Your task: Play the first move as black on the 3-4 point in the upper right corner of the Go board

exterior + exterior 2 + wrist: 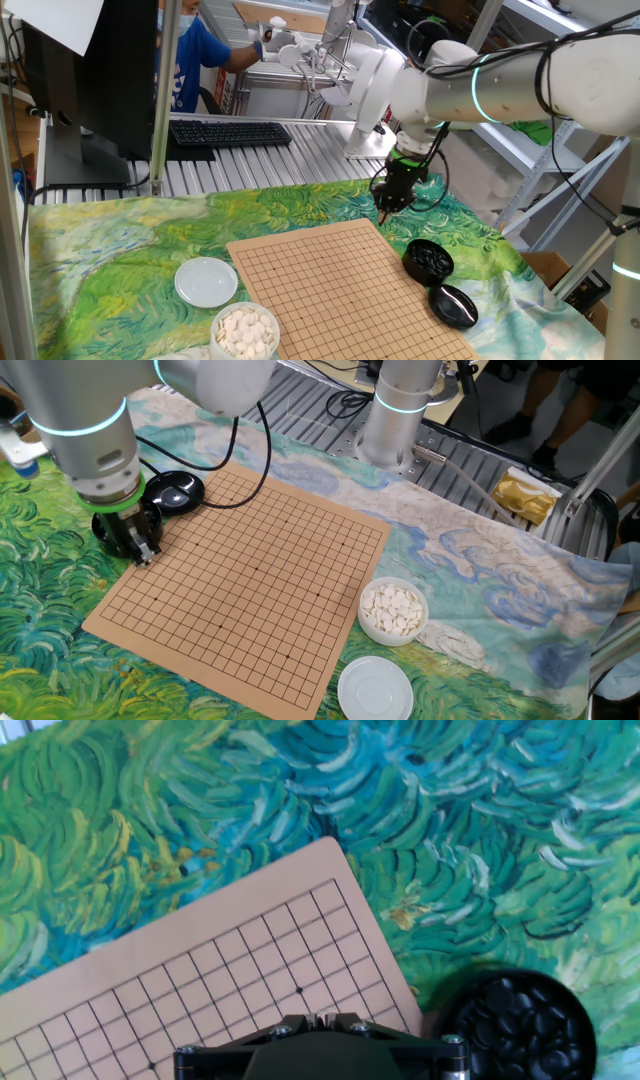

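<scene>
I have the gripper [385, 214] hanging just above the Go board [340, 290], over its corner nearest the bowl of black stones [428, 260]. The claw is closed, but I cannot tell whether it is pinching anything (the hand view shows mostly its dark housing). The black stones I can see all lie in that bowl, just off the board's edge, with its lid [453, 305] beside it. The bowl of white stones [393, 610] and its white lid [375, 688] sit off the board's opposite side.

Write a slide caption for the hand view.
Hand camera over the Go board's bare corner, the bowl of black stones at lower right on the swirl-patterned cloth.
</scene>
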Motion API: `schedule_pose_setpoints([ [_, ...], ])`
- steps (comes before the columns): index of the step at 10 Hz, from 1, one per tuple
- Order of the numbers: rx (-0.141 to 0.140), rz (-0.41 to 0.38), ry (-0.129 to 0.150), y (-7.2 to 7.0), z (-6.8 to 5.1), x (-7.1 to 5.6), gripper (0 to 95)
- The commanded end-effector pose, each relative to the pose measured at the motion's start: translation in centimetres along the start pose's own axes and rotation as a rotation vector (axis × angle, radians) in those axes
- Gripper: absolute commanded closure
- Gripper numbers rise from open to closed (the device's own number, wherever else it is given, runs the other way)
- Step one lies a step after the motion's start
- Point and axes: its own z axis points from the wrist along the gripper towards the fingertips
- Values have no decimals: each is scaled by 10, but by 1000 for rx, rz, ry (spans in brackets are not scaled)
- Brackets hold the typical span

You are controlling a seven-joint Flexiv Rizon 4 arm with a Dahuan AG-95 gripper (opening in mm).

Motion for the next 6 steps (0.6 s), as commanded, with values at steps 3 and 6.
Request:
schedule_pose_setpoints([
  [3, 18, -15, -25, 4, 8, -6, 950],
  [6, 26, -22, -41, 6, 16, -12, 950],
])
